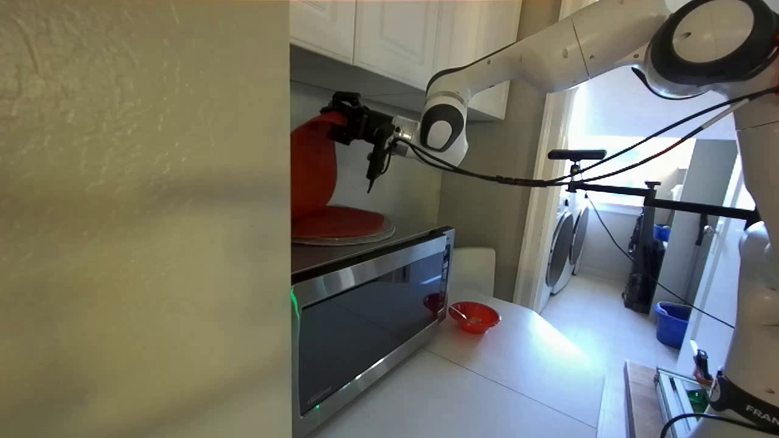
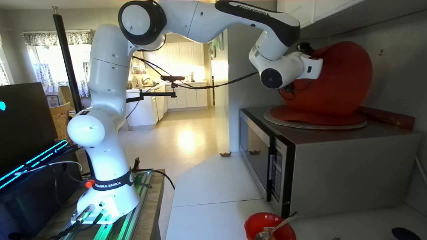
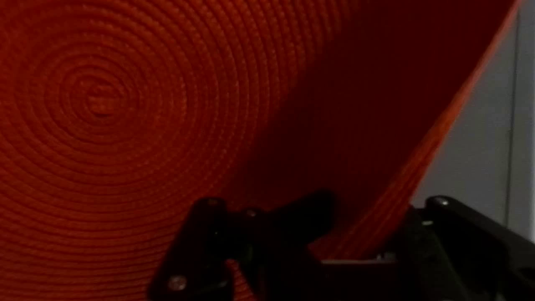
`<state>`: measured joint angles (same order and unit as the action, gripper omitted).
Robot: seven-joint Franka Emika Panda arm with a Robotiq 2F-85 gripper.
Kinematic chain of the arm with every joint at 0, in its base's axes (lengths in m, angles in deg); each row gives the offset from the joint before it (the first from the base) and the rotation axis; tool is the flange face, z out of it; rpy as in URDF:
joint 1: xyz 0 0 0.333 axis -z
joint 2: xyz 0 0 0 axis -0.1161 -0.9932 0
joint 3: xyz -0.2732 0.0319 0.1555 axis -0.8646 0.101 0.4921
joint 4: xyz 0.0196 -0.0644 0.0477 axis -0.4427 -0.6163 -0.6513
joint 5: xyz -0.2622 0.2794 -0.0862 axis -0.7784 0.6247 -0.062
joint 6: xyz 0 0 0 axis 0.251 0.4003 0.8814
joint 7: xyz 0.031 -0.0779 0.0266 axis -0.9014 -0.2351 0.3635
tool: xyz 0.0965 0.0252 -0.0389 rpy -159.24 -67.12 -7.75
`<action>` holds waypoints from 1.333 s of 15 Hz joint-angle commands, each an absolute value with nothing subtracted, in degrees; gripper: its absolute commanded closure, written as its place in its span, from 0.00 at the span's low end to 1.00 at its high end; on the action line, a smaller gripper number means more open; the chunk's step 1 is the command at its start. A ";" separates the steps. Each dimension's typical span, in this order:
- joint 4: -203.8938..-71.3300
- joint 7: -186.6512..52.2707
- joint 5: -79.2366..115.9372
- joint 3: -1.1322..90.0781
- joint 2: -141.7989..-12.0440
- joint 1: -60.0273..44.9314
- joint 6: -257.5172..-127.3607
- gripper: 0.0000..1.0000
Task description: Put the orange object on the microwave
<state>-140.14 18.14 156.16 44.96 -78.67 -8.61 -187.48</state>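
While the gripper (image 1: 342, 119) is clamped on its rim, the orange disc (image 2: 340, 78) is held above the microwave (image 2: 350, 173).
Its bowed face is tilted near vertical, lower rim by the flat red mat (image 1: 348, 222); bare top is shown toward the front edge, a gap beneath the cabinets (image 1: 395, 44).

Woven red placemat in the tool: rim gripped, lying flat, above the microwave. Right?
Not flat: both exterior views show the woven red placemat tilted up steeply, close to upright. The rest is right: the tool grips its rim, and it is above the microwave.
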 commanded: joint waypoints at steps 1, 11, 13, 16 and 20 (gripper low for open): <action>-138.25 18.61 151.94 43.77 -80.40 -8.08 -189.15 1.00; -139.62 10.04 132.35 43.13 -75.99 -9.26 -202.97 1.00; -139.71 2.14 123.44 43.41 -74.56 -9.02 -206.92 1.00; -140.63 -8.62 111.09 43.45 -72.57 -8.17 -209.99 1.00; -142.45 -20.95 97.18 40.67 -71.73 -9.09 -211.06 1.00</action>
<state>-139.66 -12.31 106.20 42.24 -73.39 -8.34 -209.74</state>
